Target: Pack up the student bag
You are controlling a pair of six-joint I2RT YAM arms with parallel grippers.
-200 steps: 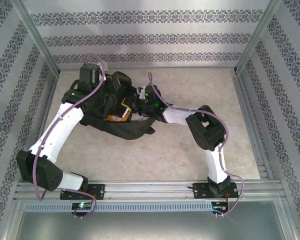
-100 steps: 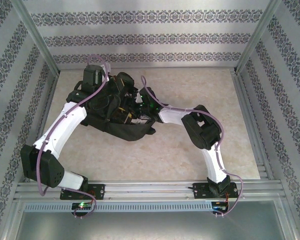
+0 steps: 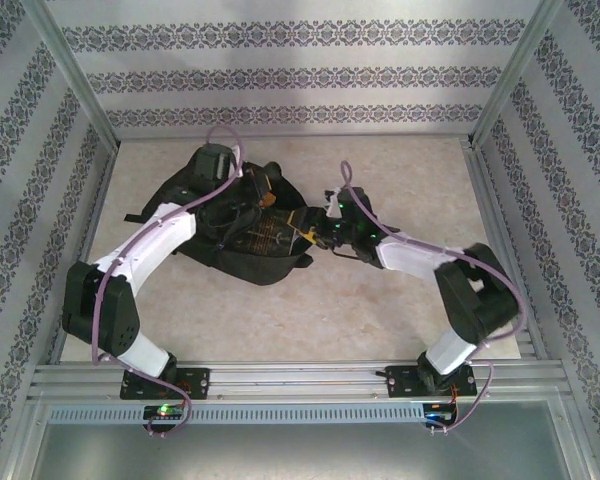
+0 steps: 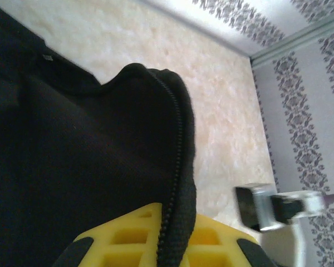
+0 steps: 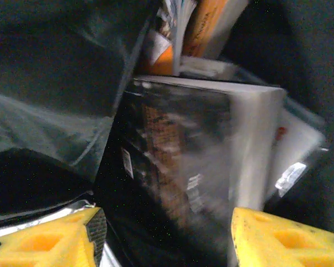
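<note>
Top external view: the student bag (image 3: pixel 245 262) lay on the far left part of the table (image 3: pixel 400 170), its mouth turned toward the right arm. The left gripper (image 4: pixel 175 247) was clamped shut on the zippered rim, holding the opening up. A dark book (image 5: pixel 178 161) sat in the mouth, in front of an orange-covered one (image 5: pixel 211 22). Within the last second the right gripper (image 3: pixel 316 232) had drawn back from the opening and spread its fingers (image 5: pixel 55 242), gripping nothing, the book just ahead of them. That book looked delivered, though perhaps not fully seated.
</note>
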